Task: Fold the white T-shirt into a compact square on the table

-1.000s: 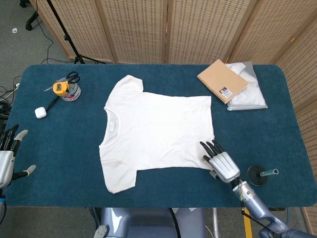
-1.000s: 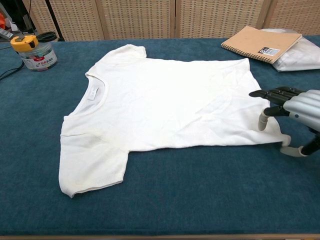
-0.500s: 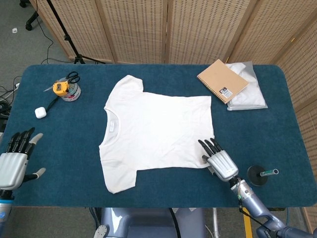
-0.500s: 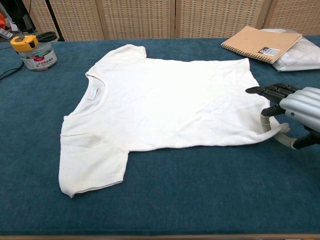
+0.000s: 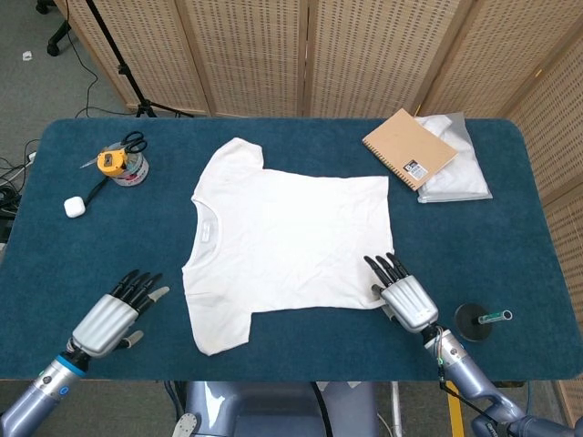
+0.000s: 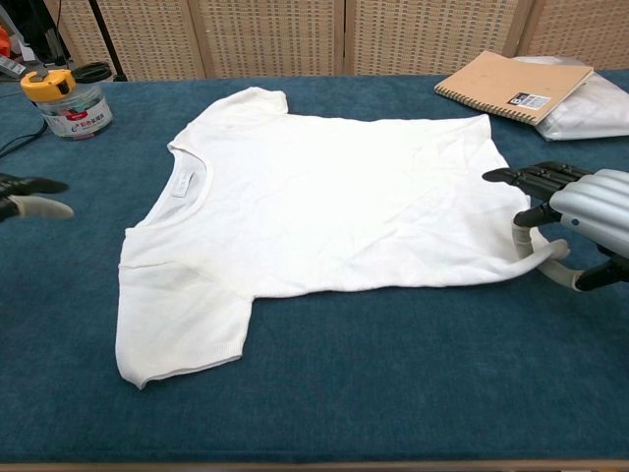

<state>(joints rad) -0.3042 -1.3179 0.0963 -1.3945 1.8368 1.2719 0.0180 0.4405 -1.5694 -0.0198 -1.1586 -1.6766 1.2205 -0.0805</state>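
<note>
My left robot hand (image 5: 117, 310) hovers over the table's (image 5: 91, 246) blue felt-like cover, fingers spread, holding nothing; the chest view shows only its fingertips (image 6: 29, 195). One white cotton T-shirt (image 5: 284, 241) lies flat and lightly creased at the table's middle, collar leftward. My right robot hand (image 5: 403, 296) rests at its hem corner, thumb under the lifted edge in the chest view; whether it grips, I cannot tell.
</note>
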